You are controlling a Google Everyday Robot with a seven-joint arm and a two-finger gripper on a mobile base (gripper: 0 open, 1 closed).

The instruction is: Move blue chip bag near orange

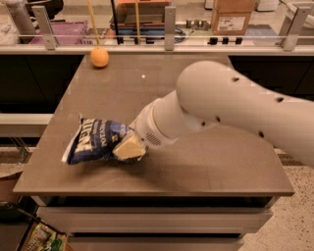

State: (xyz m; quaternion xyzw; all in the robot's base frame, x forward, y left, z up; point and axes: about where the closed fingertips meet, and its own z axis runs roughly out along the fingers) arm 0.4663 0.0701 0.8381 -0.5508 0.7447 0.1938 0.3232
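The blue chip bag (95, 140) is held in my closed gripper near the front left of the brown table, dark navy with white lettering. My gripper (128, 148) is at the bag's right end, holding it, with the big white arm (225, 105) reaching in from the right. The bag's right edge is hidden under the gripper. The orange (99, 57) sits at the far left corner of the table, well apart from the bag.
The brown table (196, 162) has its front edge close to the bag. A counter with railing posts (169, 22) and a cardboard box (233, 14) runs behind the table. A dark gap lies to the table's left.
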